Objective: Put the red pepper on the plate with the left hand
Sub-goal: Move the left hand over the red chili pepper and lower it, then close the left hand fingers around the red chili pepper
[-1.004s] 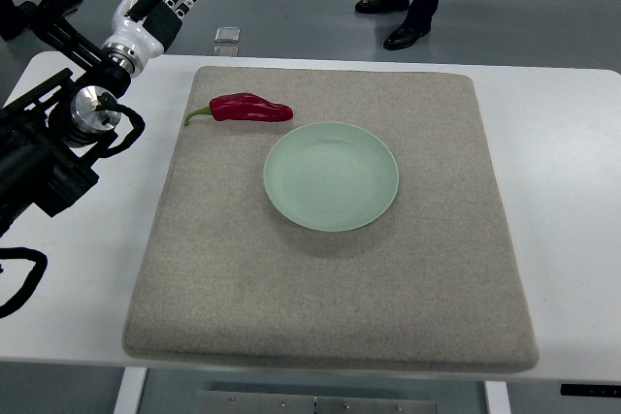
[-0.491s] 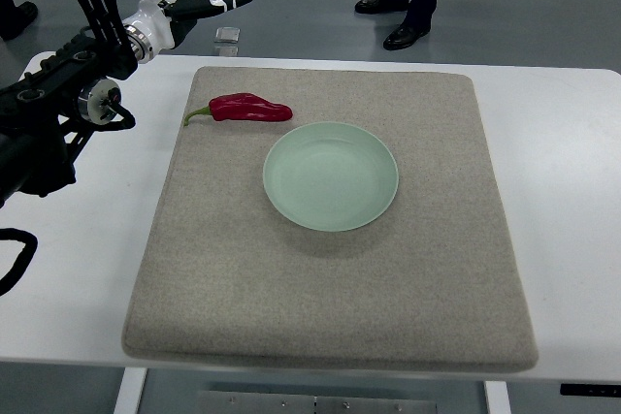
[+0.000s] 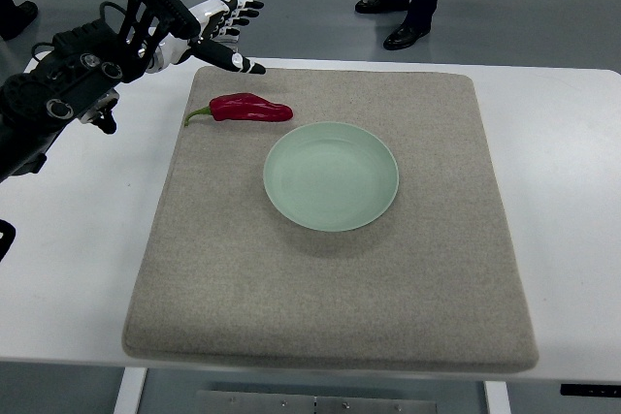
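Your left hand [image 3: 218,34] hangs above the far left corner of the grey mat [image 3: 330,298], its arm entering from the picture's left edge. The fingers are spread and extended, with the thumb reaching toward the mat; they hold nothing.

The red pepper [image 3: 250,108] lies on the mat at about 5 o'clock from that hand, near it but clearly apart; nothing touches it. The pepper also sits at roughly 11 o'clock from the pale green plate [image 3: 331,175], just off the plate's rim and not overlapping it.

Long axis: the pepper runs nearly along the 9-to-3 line, tilted very slightly. Its thin green stem points toward 9 o'clock, at your arm's side; the blunt red body ends toward 3 o'clock, at the plate's side.

Which hand is nearer: only the left is visible, and it is the one beside the pepper. The right hand does not appear in the top view.

Judgement: the grasp has not begun. The coming move depends on bringing the hand down and toward 5 o'clock so the fingers straddle the pepper across its short width, not along its length. You should expect the rounded body to roll if it is touched on one side only.

The white table [image 3: 572,191] carries the mat. A person's legs and dark shoes [image 3: 406,34] stand beyond the table's far edge at 12 o'clock, well clear of the work.
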You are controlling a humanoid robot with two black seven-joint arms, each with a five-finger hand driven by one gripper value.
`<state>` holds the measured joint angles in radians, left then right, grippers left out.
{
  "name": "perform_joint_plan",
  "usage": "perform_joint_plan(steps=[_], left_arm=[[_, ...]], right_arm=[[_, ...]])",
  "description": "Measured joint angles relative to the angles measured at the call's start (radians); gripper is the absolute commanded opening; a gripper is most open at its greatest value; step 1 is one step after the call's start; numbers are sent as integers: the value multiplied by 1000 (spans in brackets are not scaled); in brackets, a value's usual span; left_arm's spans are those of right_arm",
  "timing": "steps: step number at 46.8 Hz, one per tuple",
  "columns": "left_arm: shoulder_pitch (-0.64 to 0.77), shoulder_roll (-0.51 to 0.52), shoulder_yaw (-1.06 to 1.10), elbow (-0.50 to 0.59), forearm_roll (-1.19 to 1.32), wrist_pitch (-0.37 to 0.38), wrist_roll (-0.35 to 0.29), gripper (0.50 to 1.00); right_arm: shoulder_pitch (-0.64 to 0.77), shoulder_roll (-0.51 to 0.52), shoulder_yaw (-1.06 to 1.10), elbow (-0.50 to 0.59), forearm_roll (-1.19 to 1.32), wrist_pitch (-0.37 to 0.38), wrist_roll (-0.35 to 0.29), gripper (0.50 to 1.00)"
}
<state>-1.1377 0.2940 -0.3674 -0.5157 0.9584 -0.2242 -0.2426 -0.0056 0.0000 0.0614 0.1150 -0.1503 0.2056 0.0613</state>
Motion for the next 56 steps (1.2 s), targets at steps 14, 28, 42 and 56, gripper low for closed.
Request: perform_joint_plan(steps=[14,28,42,56], left_arm=[[-23,-1,48,0,265,2,-1,945],[-28,-8,122,-22,341,6,-3,956],[-28,-12,157,-25,356,7,-17,941],[-37,-14,207,-15,368,7,-17,819]], right_arm=[[0,0,0,0,0,0,0,932],[-1,0,0,0,0,0,0,932],[0,0,0,0,0,0,0,932],[0,0,0,0,0,0,0,932]])
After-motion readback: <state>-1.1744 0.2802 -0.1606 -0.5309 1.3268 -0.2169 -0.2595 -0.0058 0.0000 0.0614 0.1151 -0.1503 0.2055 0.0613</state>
